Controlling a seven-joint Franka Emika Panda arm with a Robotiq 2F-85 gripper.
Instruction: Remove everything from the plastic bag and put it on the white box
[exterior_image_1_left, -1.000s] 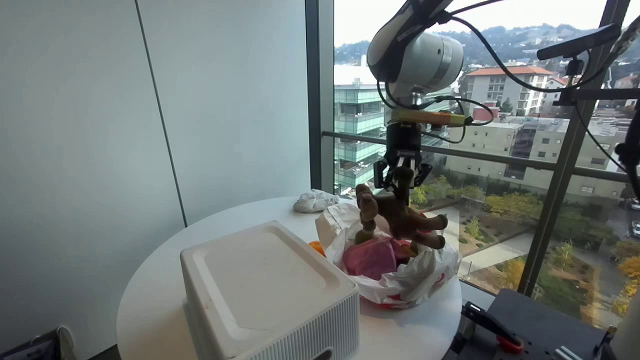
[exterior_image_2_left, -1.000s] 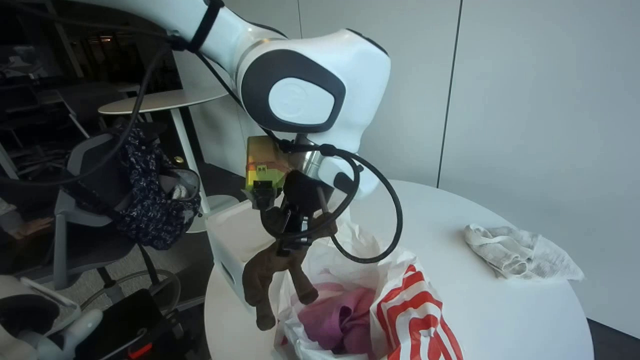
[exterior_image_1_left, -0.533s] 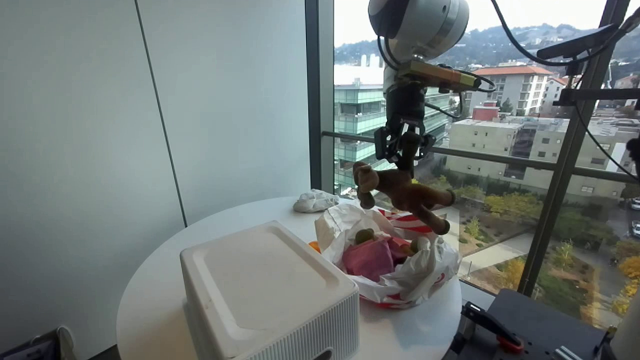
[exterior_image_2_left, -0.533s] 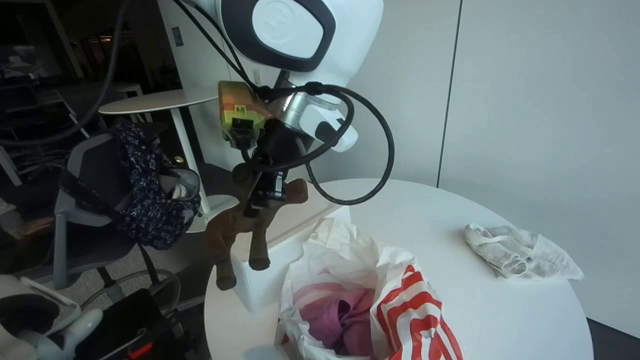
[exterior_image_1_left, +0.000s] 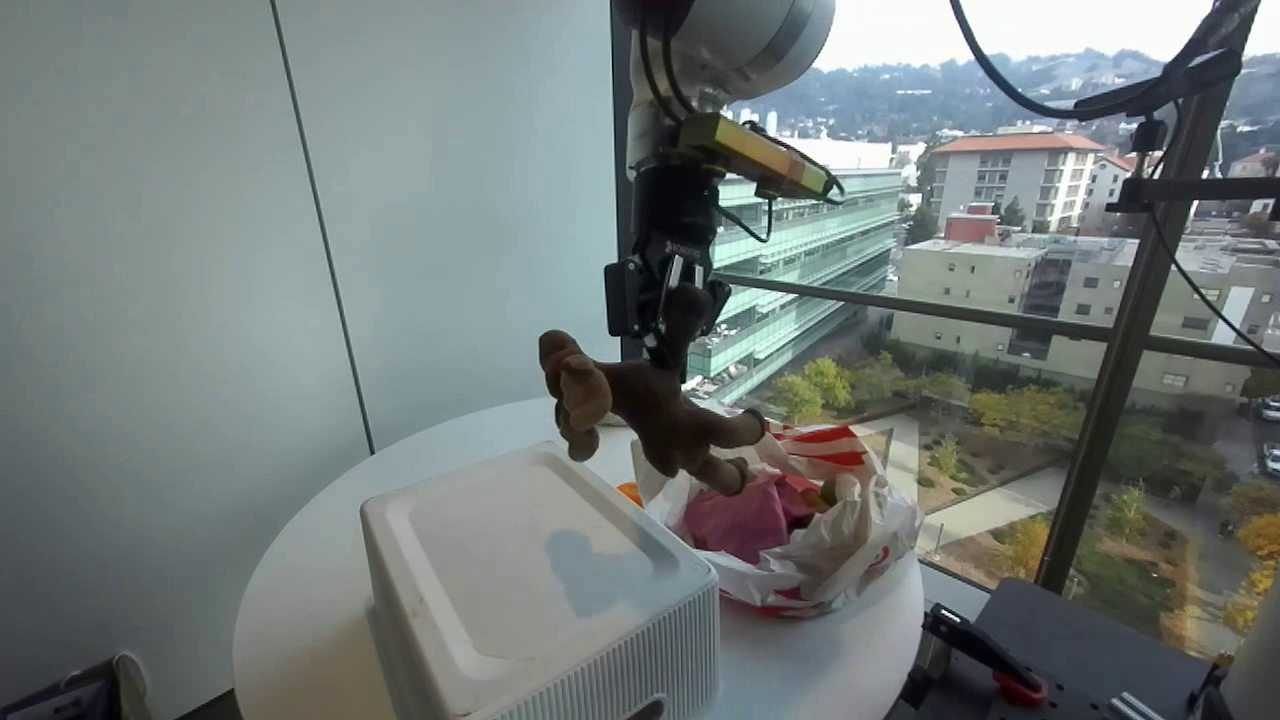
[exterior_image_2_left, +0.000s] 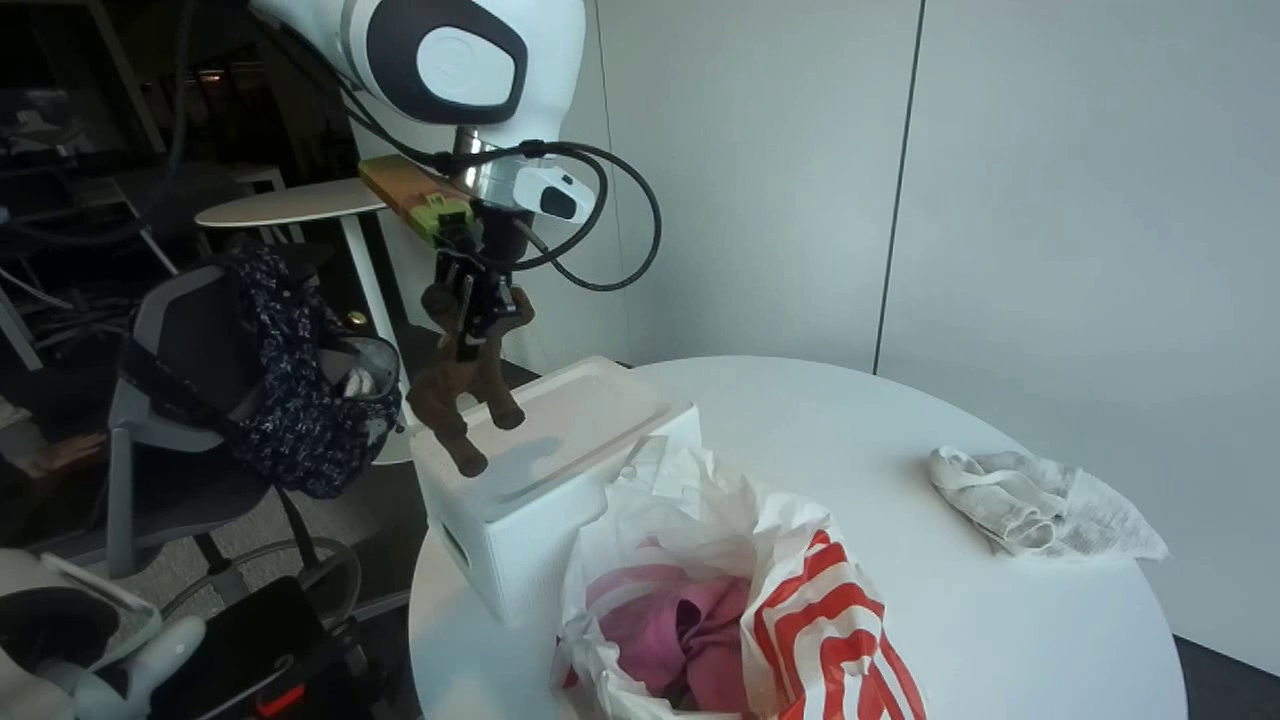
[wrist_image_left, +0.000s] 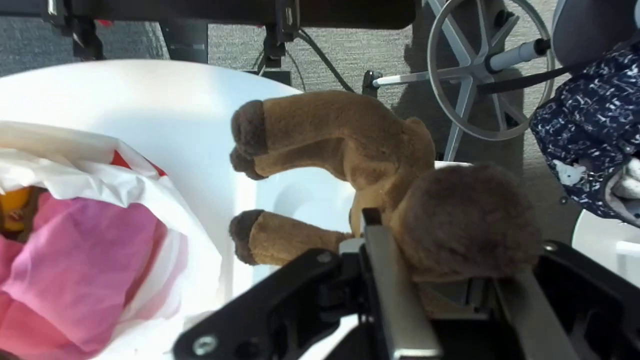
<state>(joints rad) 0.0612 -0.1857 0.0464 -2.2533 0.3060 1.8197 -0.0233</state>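
- Gripper pinches brown plush; in wrist view fingers sit on both sides of it, dark rounded end bulging between them.
- Plush hangs in air above white box, apart from lid; dark-tipped legs point toward bag in wrist view.
- Shadow lies on box lid, which is raised and flat, corners rounded; box stands on table, ribbed side showing in an exterior view.
- Bag just beside box, mouth gaping upward, white with red stripes; can't tell if the two touch.
- Inside bag: pink cloth, bunched; part of a greenish round thing next to it; orange thing at wrist view's left edge.
- Table round, white, under both.
- Crumpled white cloth on table, well apart from box.
- Chair past table, dark patterned fabric on it.
- Window, dark frame; buildings outside, hills farthest.
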